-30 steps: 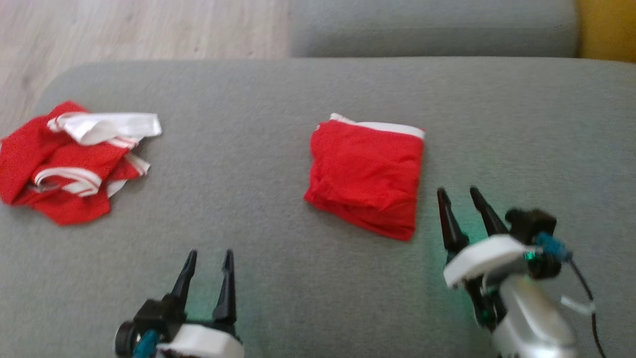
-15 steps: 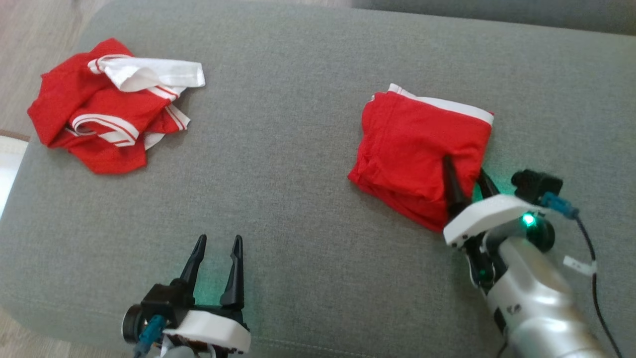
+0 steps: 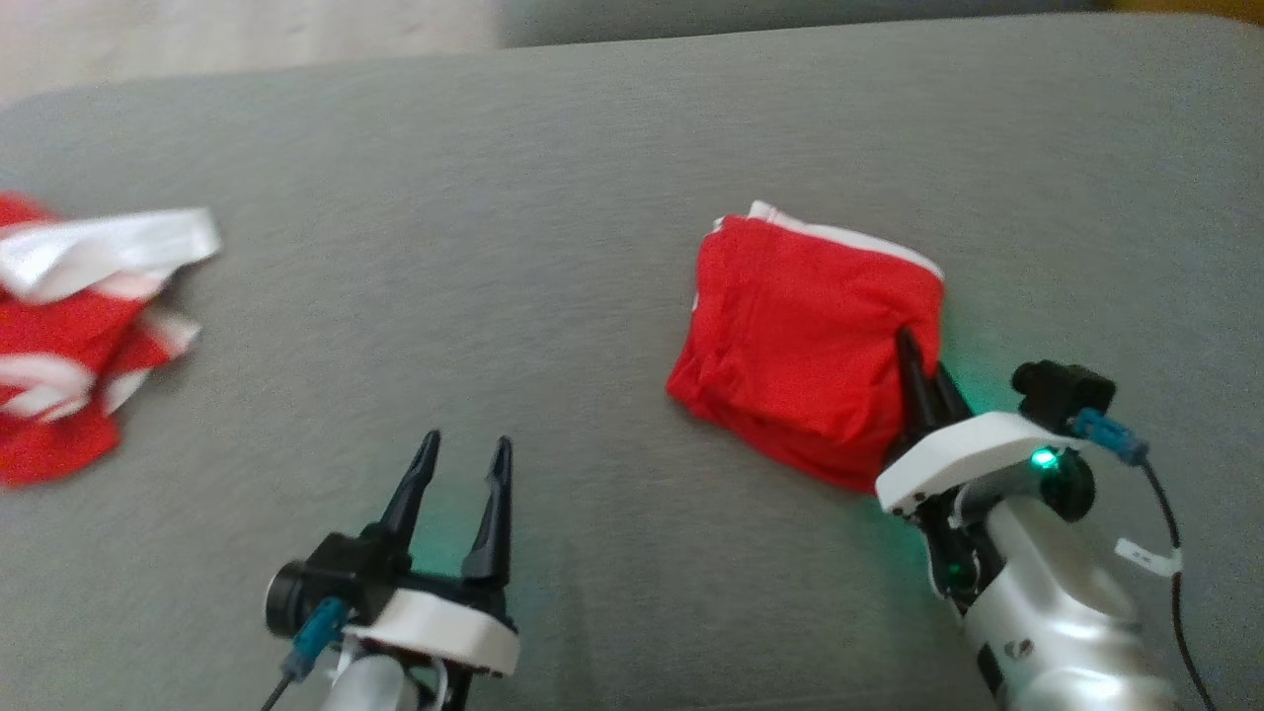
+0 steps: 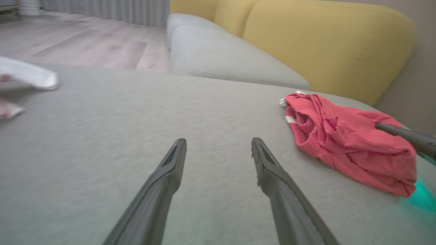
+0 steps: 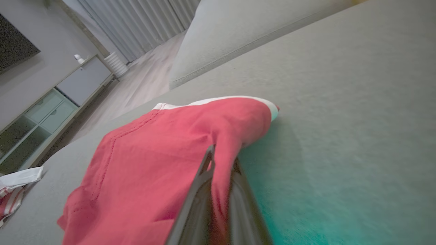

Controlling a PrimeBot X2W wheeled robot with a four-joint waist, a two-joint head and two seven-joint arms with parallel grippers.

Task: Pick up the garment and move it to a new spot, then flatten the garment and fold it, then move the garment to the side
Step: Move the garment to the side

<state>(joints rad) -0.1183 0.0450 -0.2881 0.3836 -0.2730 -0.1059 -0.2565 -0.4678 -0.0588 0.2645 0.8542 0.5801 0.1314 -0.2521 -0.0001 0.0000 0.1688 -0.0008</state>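
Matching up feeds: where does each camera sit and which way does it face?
Head view: on the head, looking down at the grey cushion; shows open left claw, and right claw shut on the folded red garment.
Left wrist view: on that wrist, facing along its own fingers toward the yellow sofa back.
Right wrist view: on that wrist, facing along its fingers pinching the garment.
Shared: all three show the folded garment.

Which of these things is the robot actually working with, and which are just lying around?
In the job:
- folded red garment
- right gripper, shut on the garment's edge
- grey cushion under it

Lying about:
- crumpled red-and-white clothes at the left
- left gripper, open, holding nothing
- yellow sofa back
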